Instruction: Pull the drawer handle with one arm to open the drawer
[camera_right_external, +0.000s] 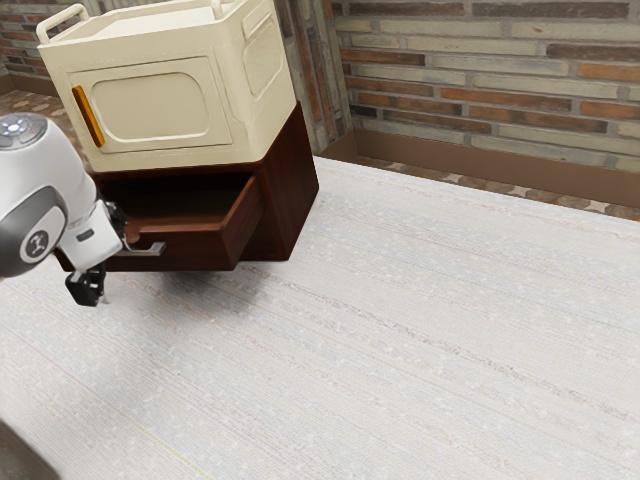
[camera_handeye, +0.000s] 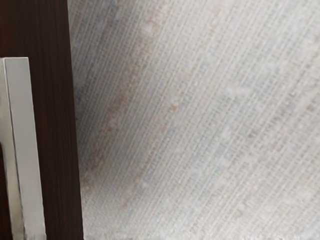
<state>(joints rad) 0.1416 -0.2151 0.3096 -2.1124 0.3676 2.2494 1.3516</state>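
Reading end effector (camera_right_external: 113, 265) as spread, pinching nothing. Can't confirm contact with metal handle (camera_right_external: 148, 249), seen just beside the gap, on the drawer side; also close by in wrist view. Next out from end effector, just behind handle: drawer (camera_right_external: 203, 250), pulled well clear of dark cabinet (camera_right_external: 292, 195). Would call the task near done, at most a short extra pull left. Farther behind and above end effector: cream box (camera_right_external: 155, 105) on top of cabinet. Below end effector and spreading away past cabinet: tabletop (camera_right_external: 400, 340). Risks: pulling more without closing on handle could mean slipping off, from lack of grip. Closing off-centre could mean knocking handle and nudging drawer back in. Dragging too far could mean tipping or unseating drawer, or shifting cabinet with box riding on top. Retreating at an angle could mean snagging handle, from sitting so near. Dropping low could mean scraping tabletop. Best to check clearance around handle first, then back straight out, slow, no twist.
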